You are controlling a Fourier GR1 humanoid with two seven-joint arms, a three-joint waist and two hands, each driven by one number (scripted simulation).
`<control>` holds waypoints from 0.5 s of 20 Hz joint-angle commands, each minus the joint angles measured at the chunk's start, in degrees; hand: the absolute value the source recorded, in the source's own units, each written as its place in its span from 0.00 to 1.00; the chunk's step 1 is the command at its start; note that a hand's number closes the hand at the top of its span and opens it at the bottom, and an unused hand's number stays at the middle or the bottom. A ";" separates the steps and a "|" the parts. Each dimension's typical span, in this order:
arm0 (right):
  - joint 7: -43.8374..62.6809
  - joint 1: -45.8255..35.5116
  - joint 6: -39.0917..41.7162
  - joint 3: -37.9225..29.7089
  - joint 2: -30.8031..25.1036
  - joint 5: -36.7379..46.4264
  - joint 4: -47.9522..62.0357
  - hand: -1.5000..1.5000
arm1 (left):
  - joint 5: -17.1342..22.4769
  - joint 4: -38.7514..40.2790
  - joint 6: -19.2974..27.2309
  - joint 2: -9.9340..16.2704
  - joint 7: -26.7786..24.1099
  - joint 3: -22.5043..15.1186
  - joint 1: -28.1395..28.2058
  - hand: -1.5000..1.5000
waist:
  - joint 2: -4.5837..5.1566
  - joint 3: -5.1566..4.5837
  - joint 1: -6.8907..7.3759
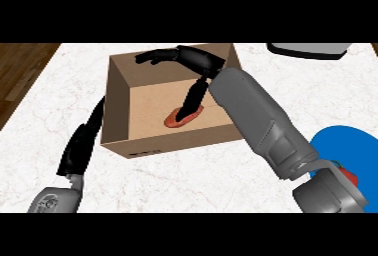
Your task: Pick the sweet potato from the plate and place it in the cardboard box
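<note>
The cardboard box stands open-topped in the middle of the counter. A reddish-orange sweet potato lies on the box's floor, near its centre. My right hand reaches over the box from the right, open. Its fingers stretch left above the far wall, while the thumb points down and touches the potato's top. The blue plate sits at the right edge, partly hidden behind my right forearm. My left hand is open, its fingers lying straight along the outside of the box's left wall.
A grey and white appliance sits at the counter's far right corner. The counter's left edge meets a dark wooden floor. Bare marble counter lies in front of the box.
</note>
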 commanded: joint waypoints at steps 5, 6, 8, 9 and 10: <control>6.24 -5.83 5.38 -12.42 0.00 -13.56 6.20 0.00 | -0.37 -1.82 0.54 0.29 0.07 0.41 0.98 0.50 | 0.29 0.05 -1.29; 7.39 -6.91 4.37 -13.59 0.00 -14.30 6.91 0.00 | 0.33 -0.52 0.32 0.41 1.74 1.55 -1.98 0.50 | 0.64 0.04 -1.82; 8.49 -7.08 3.68 -15.62 -2.77 -15.79 8.34 0.00 | 0.33 -1.36 -0.17 1.62 -0.77 1.85 1.44 0.50 | 0.81 0.01 -1.03; 7.04 -5.33 3.22 -14.75 -4.80 -14.62 8.84 0.00 | 0.95 -1.66 -0.30 1.17 -0.70 1.94 1.33 0.50 | 1.08 0.02 -1.12; 9.36 -7.63 3.71 -16.26 -6.41 -15.98 9.23 0.00 | 0.87 -2.38 -1.01 2.16 1.27 2.13 -0.37 0.50 | 1.13 0.06 -0.97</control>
